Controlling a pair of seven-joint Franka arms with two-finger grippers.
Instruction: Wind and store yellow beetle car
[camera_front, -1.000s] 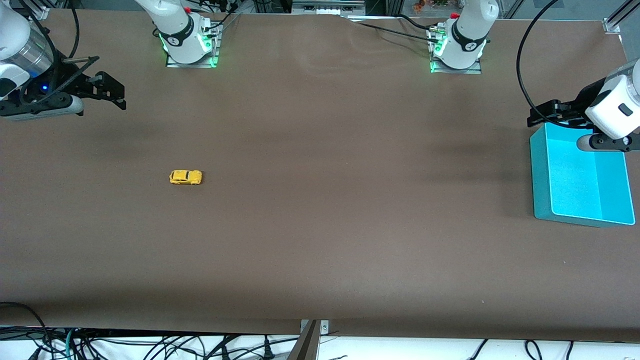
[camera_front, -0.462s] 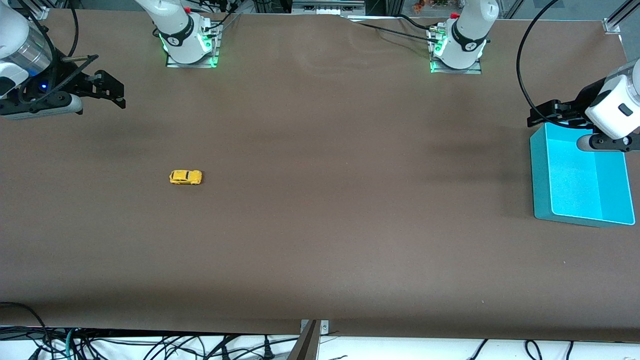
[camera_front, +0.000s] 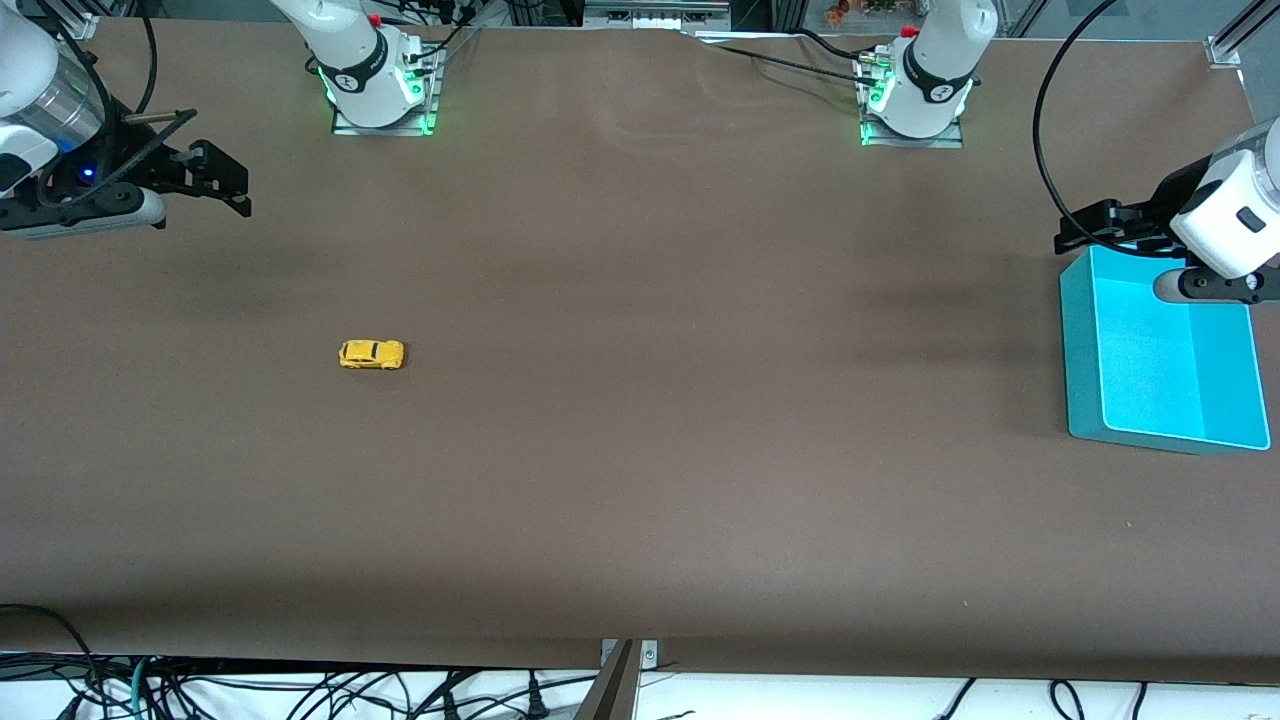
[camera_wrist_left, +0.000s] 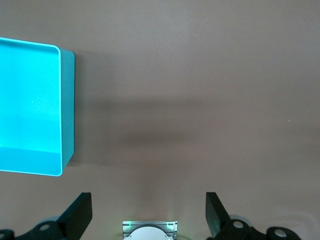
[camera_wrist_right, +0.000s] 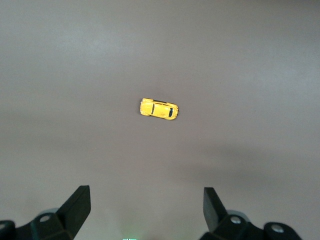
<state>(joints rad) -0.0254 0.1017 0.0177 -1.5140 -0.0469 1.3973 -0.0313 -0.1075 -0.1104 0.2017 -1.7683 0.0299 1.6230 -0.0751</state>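
The yellow beetle car (camera_front: 371, 354) stands on its wheels on the brown table, toward the right arm's end. It also shows in the right wrist view (camera_wrist_right: 159, 109), well ahead of the open fingers. My right gripper (camera_front: 225, 182) is open and empty, up in the air over the table near the right arm's end, apart from the car; in its own view the gripper (camera_wrist_right: 145, 196) has nothing between its fingers. My left gripper (camera_front: 1088, 228) is open and empty, over the table just beside the teal bin's corner; its wrist view shows the gripper (camera_wrist_left: 149, 198) over bare table.
An empty teal bin (camera_front: 1078, 350) sits at the left arm's end of the table and shows in the left wrist view (camera_wrist_left: 67, 110). The two arm bases (camera_front: 375, 85) (camera_front: 915, 95) stand along the table's edge farthest from the front camera. Cables hang below the near edge.
The right gripper shifted very slightly at first. The car, the bin and the left arm have not moved.
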